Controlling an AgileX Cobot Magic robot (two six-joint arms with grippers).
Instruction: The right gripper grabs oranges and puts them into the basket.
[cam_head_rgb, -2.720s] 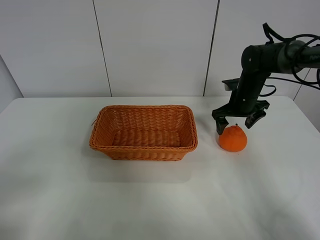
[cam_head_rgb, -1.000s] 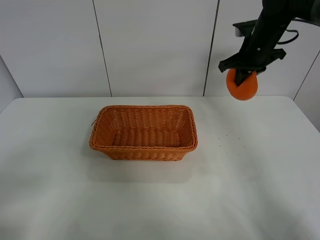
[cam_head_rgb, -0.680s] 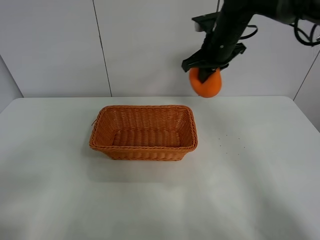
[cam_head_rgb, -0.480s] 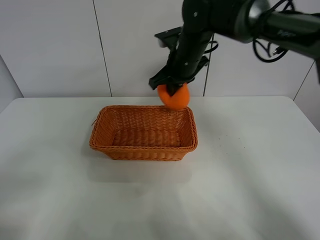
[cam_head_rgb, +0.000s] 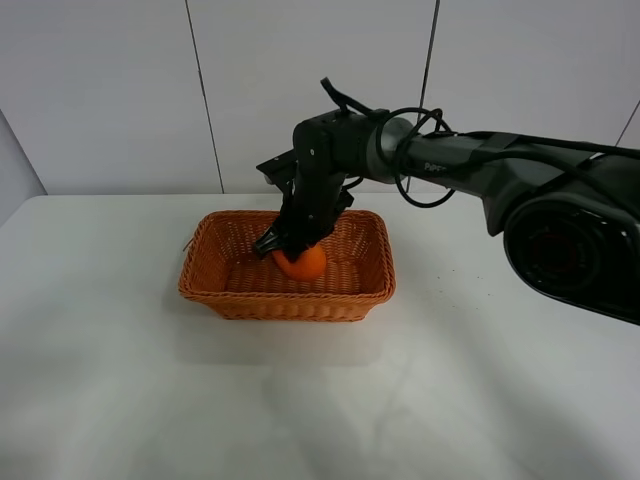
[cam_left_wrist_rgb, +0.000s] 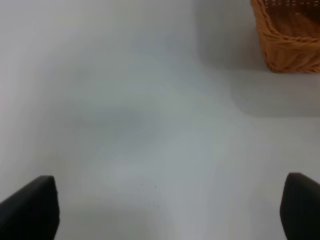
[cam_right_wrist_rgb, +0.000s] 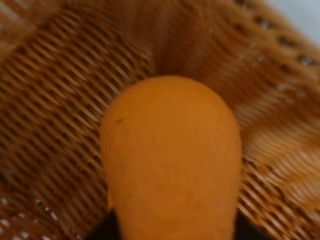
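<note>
My right gripper is shut on the orange and holds it low inside the wicker basket, toward its right half. I cannot tell if the fruit touches the basket floor. In the right wrist view the orange fills the middle, with the basket's weave close behind it and dark fingertips just showing at the edge. My left gripper is open and empty over bare table, with a corner of the basket ahead of it. The left gripper is out of the exterior high view.
The white table runs back to a white panelled wall. My right arm stretches from the right side across the basket's back right corner.
My right gripper has lifted the orange off the table, carried it left over the basket's back right corner, and lowered it into the basket. The basket has not moved.
</note>
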